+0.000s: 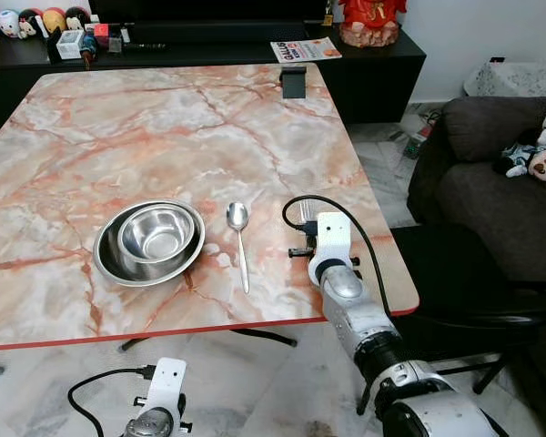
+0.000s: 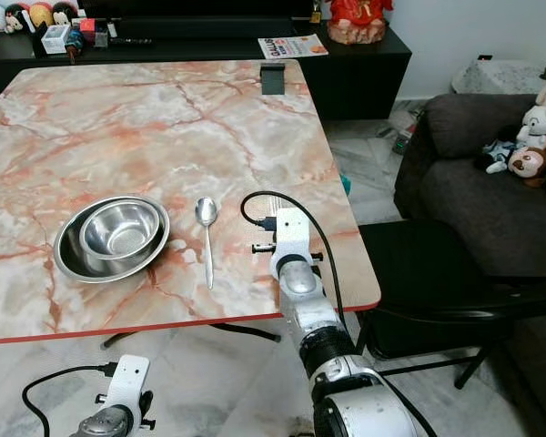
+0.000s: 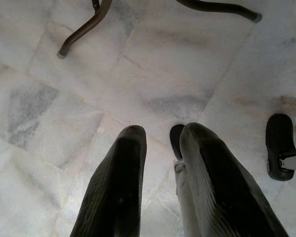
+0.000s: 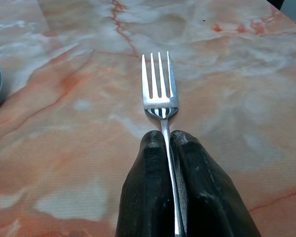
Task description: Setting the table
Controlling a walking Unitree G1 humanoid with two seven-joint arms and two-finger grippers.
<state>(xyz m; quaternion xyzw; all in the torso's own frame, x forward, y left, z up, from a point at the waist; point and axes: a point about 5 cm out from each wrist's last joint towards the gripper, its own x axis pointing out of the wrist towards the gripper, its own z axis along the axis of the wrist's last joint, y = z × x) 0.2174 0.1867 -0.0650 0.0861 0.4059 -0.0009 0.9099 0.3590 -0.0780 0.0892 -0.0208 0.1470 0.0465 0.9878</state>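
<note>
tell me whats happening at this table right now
The robot is setting a place on the marble table. Its right end effector is shut on a fork, holding it low over the tabletop to the right of the spoon. A steel bowl sits inside a larger steel dish left of the spoon. The left end effector hangs idle above the floor.

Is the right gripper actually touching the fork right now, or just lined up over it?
Touching. In the right wrist view the right gripper has its two black fingers pressed against either side of the fork handle, no gap showing.
</note>
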